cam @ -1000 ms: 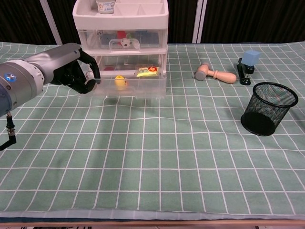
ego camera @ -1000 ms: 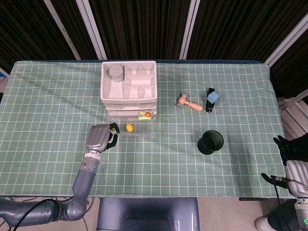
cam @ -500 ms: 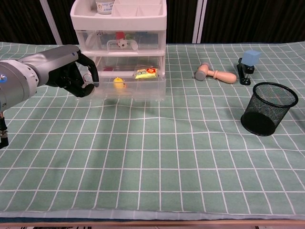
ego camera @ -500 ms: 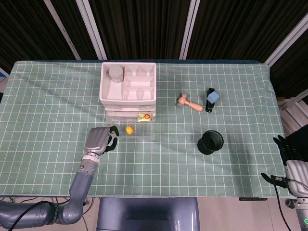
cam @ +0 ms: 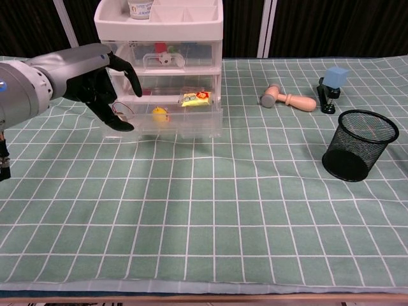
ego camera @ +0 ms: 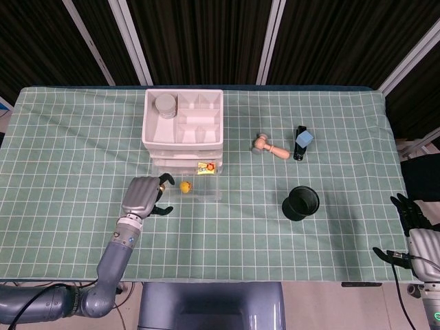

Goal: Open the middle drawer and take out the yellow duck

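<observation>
A white drawer unit (ego camera: pixel 183 127) (cam: pixel 159 38) stands at the back of the table. One clear drawer (ego camera: pixel 189 189) (cam: pixel 167 120) is pulled out toward me. The small yellow duck (ego camera: pixel 185 185) (cam: pixel 159 113) lies inside it, with a yellow snack packet (ego camera: pixel 205 167) (cam: pixel 196 97) further back. My left hand (ego camera: pixel 142 196) (cam: pixel 102 80) hovers at the drawer's front left corner, fingers partly open around a small tan item on a red string. It is apart from the duck. My right hand (ego camera: pixel 412 218) sits low off the table's right edge, empty, and shows only in the head view.
A wooden mallet (ego camera: pixel 269 146) (cam: pixel 288 99) and a black tool carrying a blue cube (ego camera: pixel 301 142) (cam: pixel 331 86) lie right of the unit. A black mesh cup (ego camera: pixel 301 203) (cam: pixel 358 145) stands nearer the front right. A jar (ego camera: pixel 165 104) sits in the unit's top tray.
My left hand's fingers were curled at the drawer's front left end; they have now spread apart and lifted off it. The right hand has not moved.
</observation>
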